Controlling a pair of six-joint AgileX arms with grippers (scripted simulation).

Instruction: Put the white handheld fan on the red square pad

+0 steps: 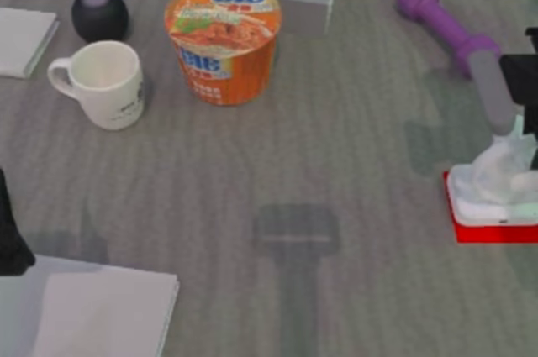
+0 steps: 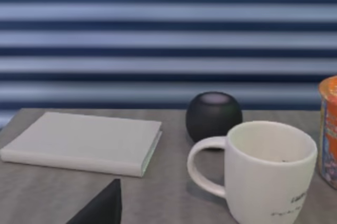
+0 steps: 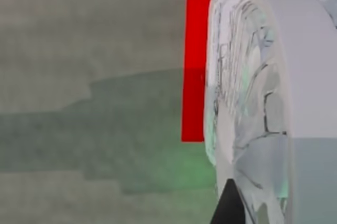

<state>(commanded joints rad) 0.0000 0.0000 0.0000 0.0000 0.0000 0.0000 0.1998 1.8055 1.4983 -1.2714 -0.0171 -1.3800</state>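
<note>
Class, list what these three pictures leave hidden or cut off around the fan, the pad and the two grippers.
- Top view: right gripper cut by the edge, fingers unreadable.
- Top view: red pad mostly under the fan.
- Right wrist view: fan blocks most of the pad.
- Top view: left gripper cut by the edge.

Grey table (image 1: 336, 122) — mug (image 1: 105, 84), noodle cup (image 1: 223, 38), dumbbell (image 1: 445, 25), books, red square pad (image 1: 492, 231) under white handheld fan (image 1: 496, 185).

The white handheld fan (image 1: 496, 185) has a pale translucent grille with a green tinge, over the bright red square pad (image 1: 492, 231). Orange cup noodles (image 1: 223, 38) bear blue lettering — beside a white mug (image 1: 105, 84), black sphere (image 1: 99, 13) and purple dumbbell (image 1: 445, 25). The grey table (image 1: 336, 122) is finely ribbed — the backdrop (image 2: 168, 34) striped blue and dark.
</note>
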